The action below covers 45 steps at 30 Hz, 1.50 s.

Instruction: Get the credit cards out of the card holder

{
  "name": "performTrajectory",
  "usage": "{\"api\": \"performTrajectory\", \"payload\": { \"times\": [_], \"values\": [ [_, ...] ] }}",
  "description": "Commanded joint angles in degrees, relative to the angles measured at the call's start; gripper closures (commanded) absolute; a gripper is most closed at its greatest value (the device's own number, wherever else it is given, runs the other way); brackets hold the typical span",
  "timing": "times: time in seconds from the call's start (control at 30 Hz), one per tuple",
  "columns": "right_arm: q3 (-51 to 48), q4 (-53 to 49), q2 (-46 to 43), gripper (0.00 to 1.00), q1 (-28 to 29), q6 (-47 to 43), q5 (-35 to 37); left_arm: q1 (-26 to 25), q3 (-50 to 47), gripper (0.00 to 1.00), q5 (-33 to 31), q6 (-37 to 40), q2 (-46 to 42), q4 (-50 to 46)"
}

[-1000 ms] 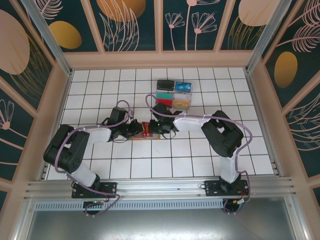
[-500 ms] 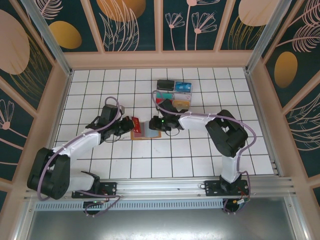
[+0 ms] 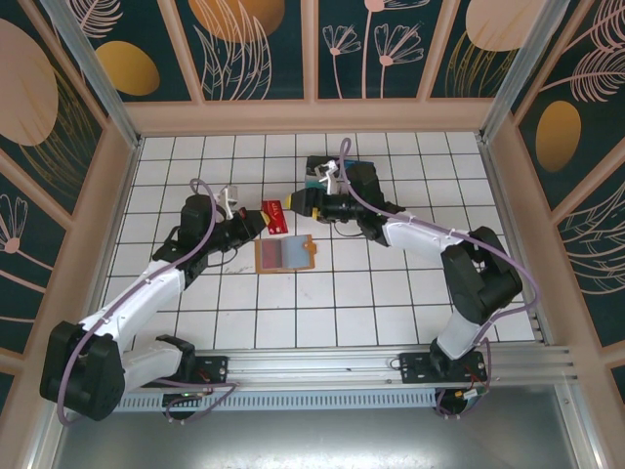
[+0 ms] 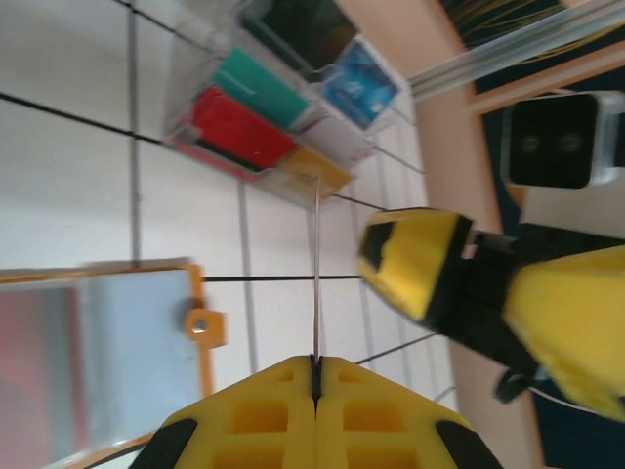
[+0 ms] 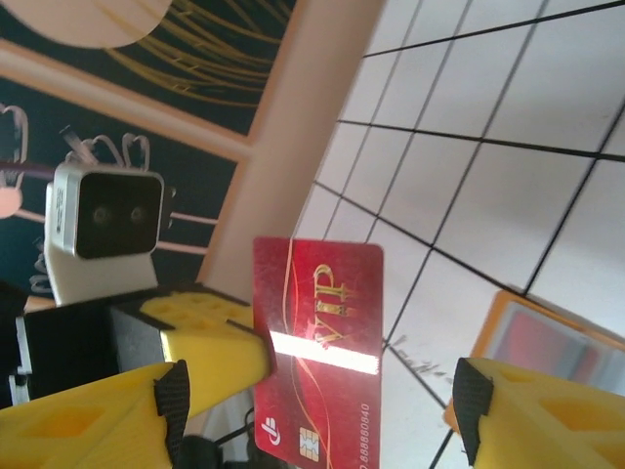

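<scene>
The left arm (image 3: 146, 288) and right arm (image 3: 422, 233) wear smooth white shells between fat black joints. A lilac cable (image 3: 198, 183) loops along each. The black bases (image 3: 186, 369) are bolted down at 6 o'clock. The fingers (image 4: 256, 415) are bright yellow with moulded hollows and black edges. Each wrist carries a pale grey camera box (image 5: 105, 217) with a black, two-lensed face.

Gold "VIP" on the red card (image 5: 317, 352) pinched at the tips of the left gripper (image 5: 262, 354); small digits beneath, barely legible
</scene>
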Motion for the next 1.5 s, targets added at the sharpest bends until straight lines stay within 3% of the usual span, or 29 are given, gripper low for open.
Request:
{"api": "performTrajectory", "payload": {
  "times": [0.0, 0.23, 0.47, 0.6, 0.93, 1.0, 1.07, 1.17, 1.3, 1.47],
  "values": [
    [-0.3, 5.2, -1.2, 0.26, -0.8, 1.5, -6.0, 0.2, 1.4, 1.00, 5.6, -4.9, -1.0, 8.0],
    [-0.5, 10.8, 0.0, 0.29, -1.5, 5.7, -10.0, 0.5, 0.6, 1.00, 8.1, -7.7, -0.5, 12.2],
    [-0.8, 14.9, 0.8, 0.43, -1.5, 9.0, -12.2, 1.0, -0.2, 1.00, 9.4, -9.6, -0.4, 14.6],
    [-1.5, 17.9, 0.7, 0.54, -1.5, 10.7, -12.3, 1.2, -0.6, 1.00, 9.9, -10.3, -0.5, 15.0],
    [-1.2, 17.7, 1.3, 0.97, -1.6, 10.7, -11.2, 1.7, -1.3, 0.98, 10.1, -10.5, -1.1, 14.0],
    [-0.6, 14.0, 0.9, 1.00, -1.6, 7.3, -9.7, 1.7, -1.0, 0.80, 8.7, -9.3, -1.1, 11.2],
    [0.3, 9.2, 0.3, 1.00, -1.7, 2.6, -8.0, 1.7, 0.5, 0.50, 4.8, -6.3, -0.6, 4.2],
    [2.8, -1.4, -0.6, 1.00, -1.7, -7.2, -2.8, 1.8, 2.8, 0.24, -1.8, -1.7, 0.5, -5.8],
    [7.6, -14.4, -0.7, 1.00, -1.8, -19.8, 5.4, 2.4, 2.8, 0.09, -7.8, 0.8, 1.1, -11.0],
    [12.1, -22.6, -1.4, 1.00, -2.4, -31.0, 14.3, 2.8, 0.7, 0.01, -12.1, 1.6, -0.1, -13.3]
  ]
}}
